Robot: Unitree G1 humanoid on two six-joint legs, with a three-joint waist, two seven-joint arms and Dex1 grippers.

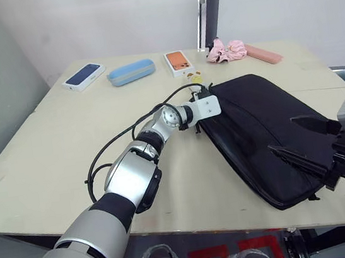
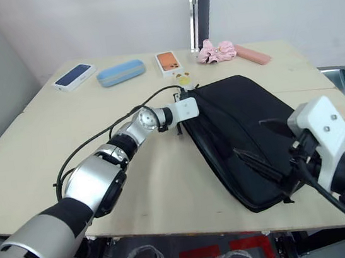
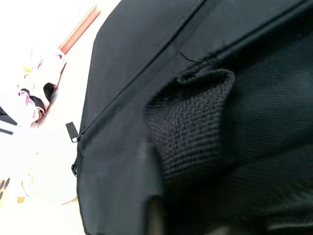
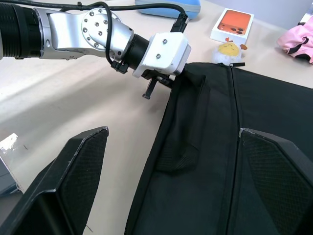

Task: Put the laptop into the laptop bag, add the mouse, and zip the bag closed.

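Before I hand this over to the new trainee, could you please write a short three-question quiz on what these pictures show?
1. True or false: the right gripper is open above the laptop bag.
2. Which thing lies nearest the bag's far corner? A) the blue case B) the small yellow plush toy C) the pink cloth
3. Fill in: the left gripper is at the bag's ____ edge, on the robot's left.

Key:
1. True; its fingers stand wide apart over the fabric.
2. B.
3. Far-left edge, by the black handle.
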